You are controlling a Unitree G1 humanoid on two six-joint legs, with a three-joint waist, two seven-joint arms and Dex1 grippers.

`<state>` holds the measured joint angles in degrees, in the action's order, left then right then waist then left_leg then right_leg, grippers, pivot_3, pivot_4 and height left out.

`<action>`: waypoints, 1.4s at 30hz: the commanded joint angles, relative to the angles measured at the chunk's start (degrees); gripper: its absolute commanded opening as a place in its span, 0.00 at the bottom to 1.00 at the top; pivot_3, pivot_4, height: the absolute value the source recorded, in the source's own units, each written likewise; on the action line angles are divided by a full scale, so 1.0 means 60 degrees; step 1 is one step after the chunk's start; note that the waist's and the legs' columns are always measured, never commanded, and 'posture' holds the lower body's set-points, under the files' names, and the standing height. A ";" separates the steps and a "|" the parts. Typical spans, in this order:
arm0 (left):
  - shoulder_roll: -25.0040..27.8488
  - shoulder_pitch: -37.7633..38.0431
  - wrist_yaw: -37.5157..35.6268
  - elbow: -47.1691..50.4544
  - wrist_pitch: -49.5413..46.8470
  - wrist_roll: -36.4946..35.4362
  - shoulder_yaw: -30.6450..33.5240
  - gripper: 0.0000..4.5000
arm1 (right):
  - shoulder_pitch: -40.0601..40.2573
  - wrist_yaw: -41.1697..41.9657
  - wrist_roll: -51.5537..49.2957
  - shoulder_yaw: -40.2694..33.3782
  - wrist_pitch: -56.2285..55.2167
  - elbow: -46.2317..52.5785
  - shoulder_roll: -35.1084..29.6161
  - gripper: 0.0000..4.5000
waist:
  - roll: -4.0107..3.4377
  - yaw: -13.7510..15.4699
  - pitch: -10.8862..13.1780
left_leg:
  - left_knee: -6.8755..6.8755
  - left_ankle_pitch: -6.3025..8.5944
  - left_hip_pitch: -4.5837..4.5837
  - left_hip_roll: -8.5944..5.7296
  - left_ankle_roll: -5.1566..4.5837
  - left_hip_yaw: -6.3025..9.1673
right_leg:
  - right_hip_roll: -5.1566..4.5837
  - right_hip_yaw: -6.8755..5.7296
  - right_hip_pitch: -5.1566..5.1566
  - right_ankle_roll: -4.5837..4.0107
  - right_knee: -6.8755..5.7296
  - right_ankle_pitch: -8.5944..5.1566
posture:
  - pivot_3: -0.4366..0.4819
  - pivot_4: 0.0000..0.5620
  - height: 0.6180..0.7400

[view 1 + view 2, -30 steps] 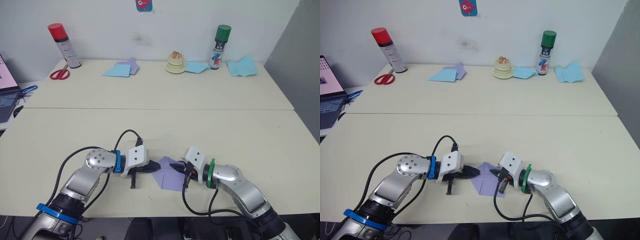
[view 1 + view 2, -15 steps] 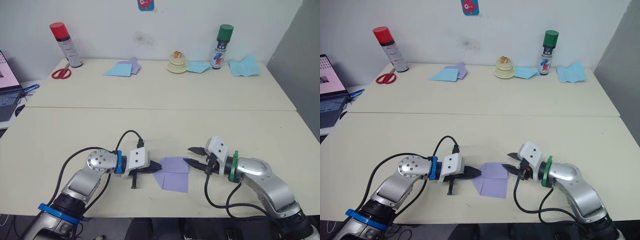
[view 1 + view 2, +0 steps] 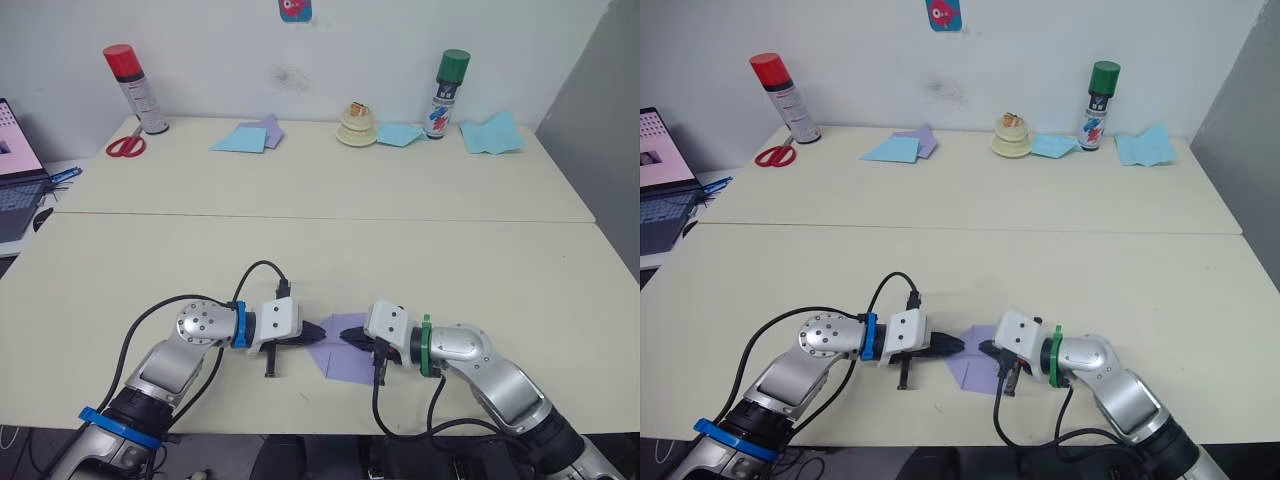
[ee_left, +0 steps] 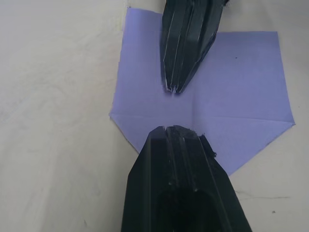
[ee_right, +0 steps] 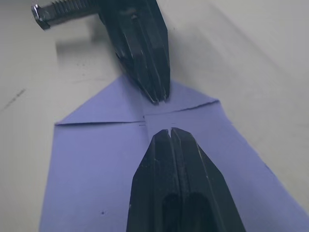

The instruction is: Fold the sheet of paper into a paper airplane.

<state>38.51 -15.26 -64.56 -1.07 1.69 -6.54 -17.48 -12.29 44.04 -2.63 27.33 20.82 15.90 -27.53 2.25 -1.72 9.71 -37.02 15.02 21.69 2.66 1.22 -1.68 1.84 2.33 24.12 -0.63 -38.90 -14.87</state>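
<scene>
The sheet of paper (image 3: 345,362) is lavender and lies flat near the table's front edge. Its corners are folded in to a blunt point, and a crease runs across it (image 4: 231,96). My left gripper (image 3: 316,331) is shut, and its tip rests on the paper's left part (image 4: 171,128). My right gripper (image 3: 350,337) is also shut and reaches in from the right (image 5: 168,130). The two tips face each other a short gap apart over the crease. Neither gripper holds anything. No finished paper airplane shape is in view.
Along the back of the table stand a red-capped spray can (image 3: 132,90), red scissors (image 3: 124,146), light blue papers (image 3: 240,140), a cream stacked dish (image 3: 357,127), a green-capped can (image 3: 446,95) and another light blue paper (image 3: 492,134). A laptop (image 3: 15,170) sits far left.
Half a second ago my right gripper was open just off the paper's right edge. It has since moved left onto the paper and shut. The left gripper stayed put.
</scene>
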 commanded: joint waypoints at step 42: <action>0.0026 0.0612 0.0086 -0.0846 0.0066 0.0383 -0.0084 0.00 | 0.0266 0.0678 0.0425 0.0010 0.0376 -0.0015 -0.0811 0.00 | -0.0042 0.0009 -0.0115 | 0.0033 0.0003 -0.0129 0.0003 0.0002 -0.0006 | -0.0009 0.0006 -0.0109 -0.0085 0.0020 -0.0055 | 0.48 0.27 0.88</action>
<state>37.40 -13.70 -63.78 -3.10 3.14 -6.52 -17.03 -11.49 47.54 -1.78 26.32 22.36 17.34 -31.09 2.00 -1.67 9.03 -36.81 15.04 20.90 2.69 1.23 -1.72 1.79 2.37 23.47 -1.14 -38.78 -15.20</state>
